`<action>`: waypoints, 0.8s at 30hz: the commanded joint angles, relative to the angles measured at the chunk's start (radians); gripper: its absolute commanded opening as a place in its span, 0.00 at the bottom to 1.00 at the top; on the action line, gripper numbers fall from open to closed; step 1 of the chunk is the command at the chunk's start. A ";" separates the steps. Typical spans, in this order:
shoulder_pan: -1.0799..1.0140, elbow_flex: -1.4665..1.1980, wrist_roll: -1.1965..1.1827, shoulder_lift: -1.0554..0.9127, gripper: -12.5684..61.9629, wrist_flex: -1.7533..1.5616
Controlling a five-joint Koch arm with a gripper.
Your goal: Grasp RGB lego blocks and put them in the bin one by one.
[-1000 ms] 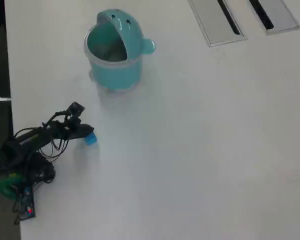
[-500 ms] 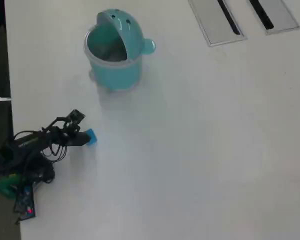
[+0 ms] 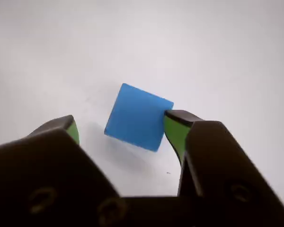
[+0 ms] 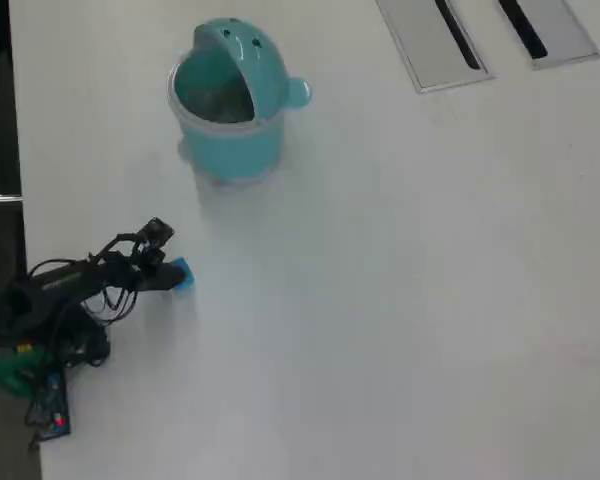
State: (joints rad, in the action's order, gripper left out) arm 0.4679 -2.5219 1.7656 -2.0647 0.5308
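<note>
The small black hobby arm is seen folded low at the left edge of the white table in the overhead view, stretched out toward the right of that view with loose black cables looped over it and its green base clamp at the table's corner. The pincer is held close to the tabletop with its black, green-padded fingers spread apart, as shown in the wrist view. The small blue square plastic block is found between them, lying flat on the table and turned at an angle; its right edge is met by the right-hand finger in the wrist view, while a clear gap is left between the block and the left-hand finger, so the block is not clamped. In the overhead view the same blue block is seen at the tip of the pincer, well apart from the teal rounded plastic bin with the domed lid, dark eye dots and side knob, which stands upright near the top of the table with its mouth open. Two flat grey slotted panels are set into the table at the upper right. A dark floor is glimpsed beyond the table's left edge.
</note>
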 commanded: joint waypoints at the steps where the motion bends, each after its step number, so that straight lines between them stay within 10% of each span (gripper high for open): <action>1: 0.002 0.044 0.006 0.023 0.60 -0.011; 24: 0.020 0.055 0.012 0.074 0.59 -0.048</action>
State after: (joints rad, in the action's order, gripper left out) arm 0.4786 -2.4989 1.7656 -1.9604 0.3866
